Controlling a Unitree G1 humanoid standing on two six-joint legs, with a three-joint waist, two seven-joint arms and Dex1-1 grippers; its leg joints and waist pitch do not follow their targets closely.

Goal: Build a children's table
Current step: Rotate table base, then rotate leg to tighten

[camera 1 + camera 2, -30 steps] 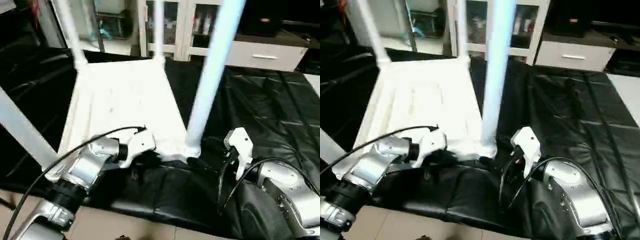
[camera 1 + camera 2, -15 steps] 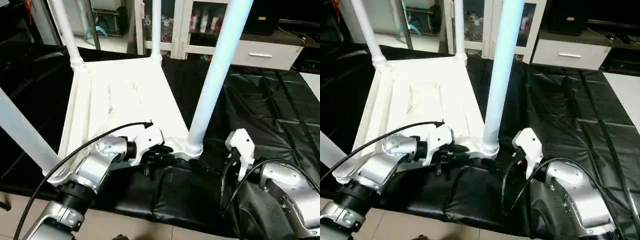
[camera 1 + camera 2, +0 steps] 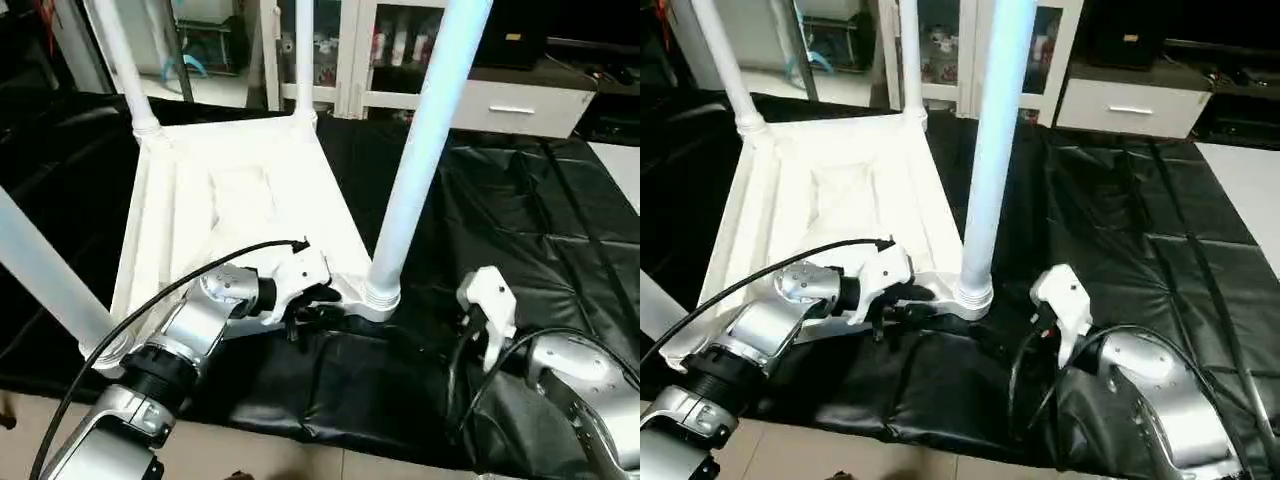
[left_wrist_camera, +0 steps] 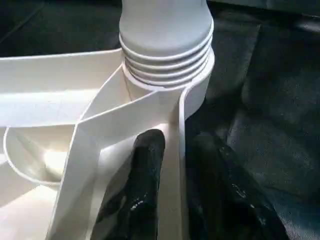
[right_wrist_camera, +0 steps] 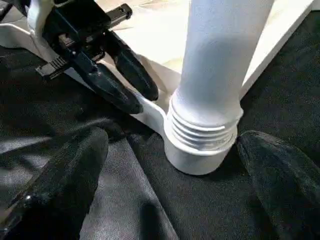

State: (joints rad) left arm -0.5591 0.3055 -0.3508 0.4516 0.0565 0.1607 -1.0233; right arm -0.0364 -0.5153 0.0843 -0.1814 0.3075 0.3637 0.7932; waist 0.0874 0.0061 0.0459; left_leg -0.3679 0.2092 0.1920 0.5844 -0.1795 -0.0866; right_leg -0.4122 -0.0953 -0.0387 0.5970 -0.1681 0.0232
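The children's table lies upside down on the black-covered worktable, its white tabletop [image 3: 240,200] ribbed side up. Four white legs stand in the corner sockets. The near-right leg [image 3: 420,170] rises from its socket [image 5: 200,150]. My left gripper [image 3: 320,300] sits at the near rim [image 4: 177,125] just left of that socket. One black finger [image 4: 145,190] is inside the rim and the other outside, slightly parted. My right gripper [image 5: 172,142] is wide open, low on the black cover, facing the socket. Its fingers [image 5: 55,185] stand either side, short of the socket.
The near-left leg [image 3: 40,270] slants up close past my left forearm. Two far legs [image 3: 120,60] stand at the back corners. Black sheeting [image 3: 540,220] spreads to the right. The worktable's front edge [image 3: 330,440] runs just under my arms. White cabinets [image 3: 500,100] stand behind.
The left gripper's fingers have parted a little around the tabletop's rim. The whole view has shifted slightly. The right gripper stays wide open in much the same place.
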